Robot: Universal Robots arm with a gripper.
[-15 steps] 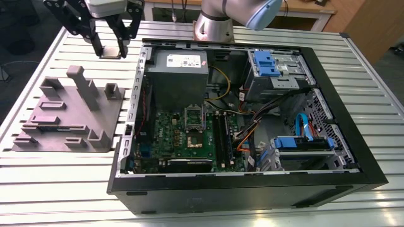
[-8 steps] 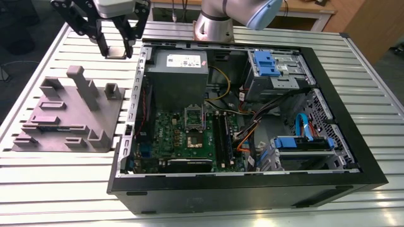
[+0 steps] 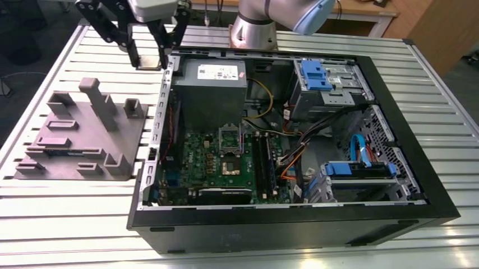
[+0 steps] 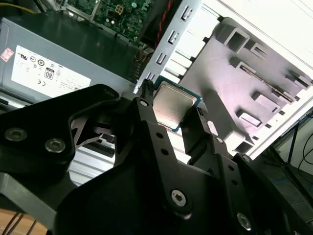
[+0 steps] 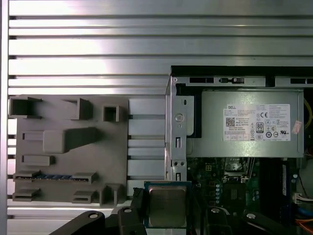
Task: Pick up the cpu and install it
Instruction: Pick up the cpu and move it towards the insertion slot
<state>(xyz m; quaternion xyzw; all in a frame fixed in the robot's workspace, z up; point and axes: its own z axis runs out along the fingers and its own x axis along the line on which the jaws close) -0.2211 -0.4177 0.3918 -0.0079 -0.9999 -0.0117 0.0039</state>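
- Slotted aluminium table (image 3: 60, 213). An open tower PC case (image 3: 299, 224) lies on its side on it, with a grey moulded fixture (image 3: 75, 134) just beside the case on the exterior view's left.
- The gripper (image 3: 152, 56) is up over the case's far corner on the exterior view's left, above the case side wall (image 3: 166, 101) and clear of it.
- The gripper fingers (image 4: 146, 105) are partly closed and pinch the cpu (image 4: 173, 105) by two opposite edges. It is held off every surface.
- The cpu's metal top and blue-green rim face the cameras in both wrist views. The other two edges are free.
- In the first wrist view the cpu (image 5: 167, 205) sits over the line of the side wall (image 5: 173, 127), with the fixture (image 5: 68, 147) to one side and the motherboard (image 5: 230, 181) to the other.
- The power supply (image 3: 215, 84) fills the case corner nearest the gripper. Its top is flat.
- The cpu socket (image 3: 230, 166) is mid-board, dark centre exposed, with a shiny frame (image 3: 228, 137) just beyond it, well apart from the cpu (image 3: 150, 61).
- Around the socket: RAM slots (image 3: 262, 159) on the exterior view's right, loose cables (image 3: 299, 145) past those, and the power supply on the far side.
- The drive cage with blue tabs (image 3: 322, 78) and the arm base (image 3: 254, 28) stand at the far side.
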